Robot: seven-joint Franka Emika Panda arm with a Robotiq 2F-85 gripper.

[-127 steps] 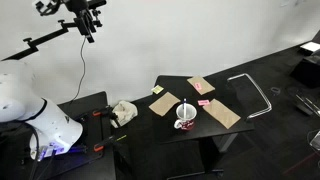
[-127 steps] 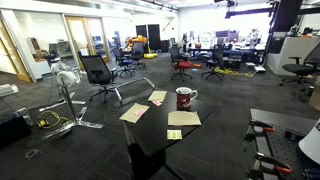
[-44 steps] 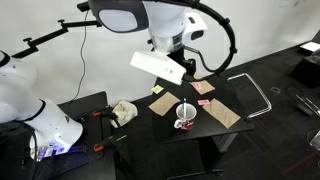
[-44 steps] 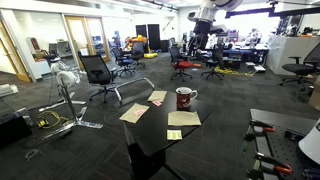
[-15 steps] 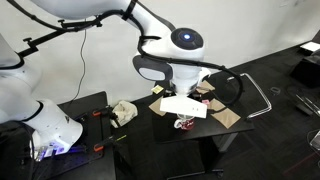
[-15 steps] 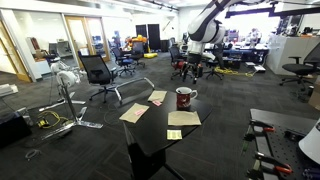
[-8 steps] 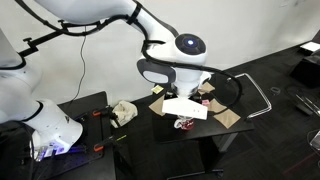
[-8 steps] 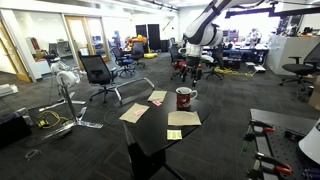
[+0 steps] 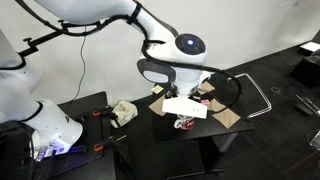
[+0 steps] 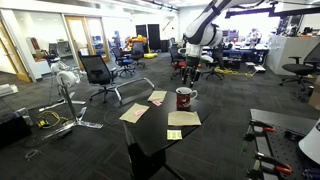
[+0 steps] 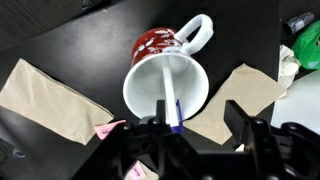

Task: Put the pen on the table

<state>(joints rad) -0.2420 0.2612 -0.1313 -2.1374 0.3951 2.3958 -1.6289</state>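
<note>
The pale pen (image 11: 168,97) stands inside the white-and-red mug (image 11: 165,75), leaning on its rim with a blue end toward the camera. The mug stands on the small black table (image 11: 80,55) (image 9: 215,131), seen in both exterior views (image 10: 150,137). My gripper (image 11: 200,137) is open and hovers just above the mug; its left finger is beside the pen's blue end, its right finger over a brown napkin. In an exterior view the gripper (image 10: 193,74) hangs above the mug (image 10: 185,98). In an exterior view the arm hides part of the mug (image 9: 184,124).
Brown napkins (image 11: 50,95) (image 11: 240,95) and a small pink item (image 11: 106,128) lie around the mug. A lower black bench (image 9: 88,108) with tools and a cloth (image 9: 123,112) stands beside the table. Office chairs (image 10: 97,72) stand on the floor behind.
Over the last second the arm has stayed almost still. The mug, pen and napkins have not moved.
</note>
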